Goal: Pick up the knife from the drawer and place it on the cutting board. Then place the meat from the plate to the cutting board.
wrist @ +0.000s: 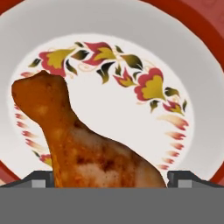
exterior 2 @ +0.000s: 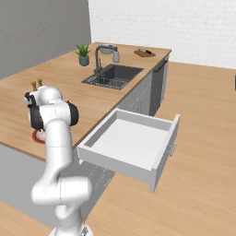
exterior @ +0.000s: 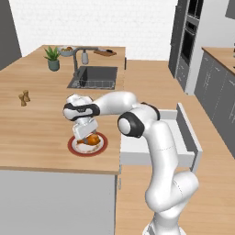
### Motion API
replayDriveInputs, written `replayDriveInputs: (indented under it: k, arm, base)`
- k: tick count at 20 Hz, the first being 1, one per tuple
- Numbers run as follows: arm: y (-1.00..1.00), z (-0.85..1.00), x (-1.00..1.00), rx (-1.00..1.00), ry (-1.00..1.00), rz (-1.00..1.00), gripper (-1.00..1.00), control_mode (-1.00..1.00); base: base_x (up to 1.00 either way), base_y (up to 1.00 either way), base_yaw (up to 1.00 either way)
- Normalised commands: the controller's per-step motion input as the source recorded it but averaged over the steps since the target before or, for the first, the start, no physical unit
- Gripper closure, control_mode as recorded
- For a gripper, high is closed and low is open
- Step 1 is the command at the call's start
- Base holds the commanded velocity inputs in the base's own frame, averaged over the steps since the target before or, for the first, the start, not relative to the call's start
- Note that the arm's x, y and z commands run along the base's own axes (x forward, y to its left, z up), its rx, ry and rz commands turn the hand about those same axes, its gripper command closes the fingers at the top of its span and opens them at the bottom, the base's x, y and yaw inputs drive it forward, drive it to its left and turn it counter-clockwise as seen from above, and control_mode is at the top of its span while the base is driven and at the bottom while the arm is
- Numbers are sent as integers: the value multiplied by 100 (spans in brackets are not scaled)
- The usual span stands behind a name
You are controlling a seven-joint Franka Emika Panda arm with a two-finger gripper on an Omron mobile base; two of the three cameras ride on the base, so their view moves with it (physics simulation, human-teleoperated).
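The meat (wrist: 87,148), a glossy golden-brown drumstick, lies on the white plate (wrist: 131,24) with the dark red rim. My gripper (wrist: 113,180) hangs right over it, open, one fingertip on each side of the drumstick's thick end. In the left base view the gripper (exterior: 86,134) points down at the meat (exterior: 93,139) on the plate (exterior: 78,149) near the counter's front edge. The drawer (exterior 2: 162,152) stands pulled out with a bare white floor. The cutting board (exterior: 105,53) lies at the counter's far end, with a small dark sliver on it that looks like the knife (exterior 2: 144,50).
A sink (exterior: 94,75) with a faucet (exterior: 77,57) sits mid-counter. A potted plant (exterior: 53,58) and a grey bowl (exterior: 67,49) stand behind it. Two small shakers (exterior: 24,97) stand left of the plate. Dark tall cabinets (exterior: 186,41) line the far right.
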Motion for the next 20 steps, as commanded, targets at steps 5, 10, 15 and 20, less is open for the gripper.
replayDriveInputs:
  k: [5,10,15,20]
  arm:
    - [-10,-44,-12,0,0,1,-100,-100]
    - [0,-31,-24,0,0,0,-100,-100]
    - [0,-23,-11,1,0,0,100,-100]
    - [-1,0,-14,1,-6,0,100,-100]
  base:
    - [0,0,0]
    - [0,0,0]
    - [0,0,0]
    - [0,0,0]
